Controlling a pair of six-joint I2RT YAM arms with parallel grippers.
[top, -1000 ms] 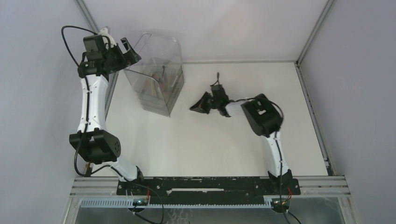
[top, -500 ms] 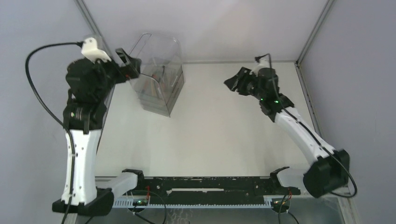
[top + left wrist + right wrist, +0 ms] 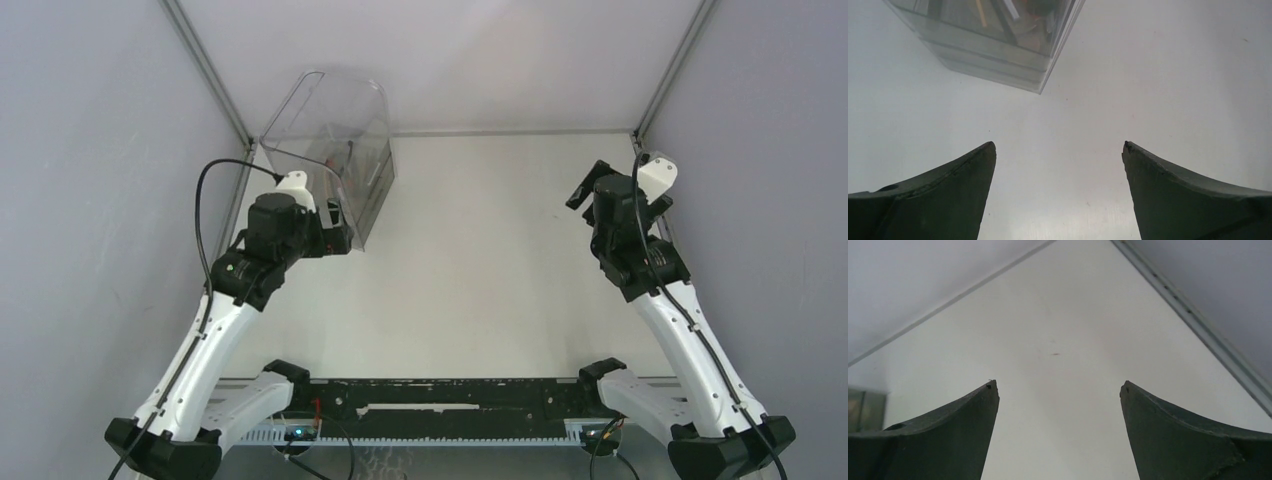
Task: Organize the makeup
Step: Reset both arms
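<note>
My left claw (image 3: 1059, 145): spread wide and holding nothing, with bare tabletop (image 3: 1128, 90) showing between the two tips.
My right claw (image 3: 1058, 383): also spread wide and empty, pointing toward the far right corner.
Tabletop: white. I can make out no loose item on the stretch under or ahead of either claw.
Clear box (image 3: 998, 55): it stands ahead of my left claw and a little to its left, near but not touching. One of its corners points toward me.
Makeup (image 3: 998, 10): it is inside the clear box, seen through the wall. There are thin sticks, one pale and some dark, and something reddish. I cannot tell which compartment each sits in.
Long axis: the sticks seem to stand roughly on end in the box, but the view through the plastic is too blurred to be sure.
Nearer arm: the left, by a wide margin. From my right claw the box is only a sliver at the far left edge, well apart.
Where the job stands: I judge it close to done, since all the makeup I can see is already in the box.
Next move: any tidying would fall to my left claw, reaching forward and slightly left.
</note>
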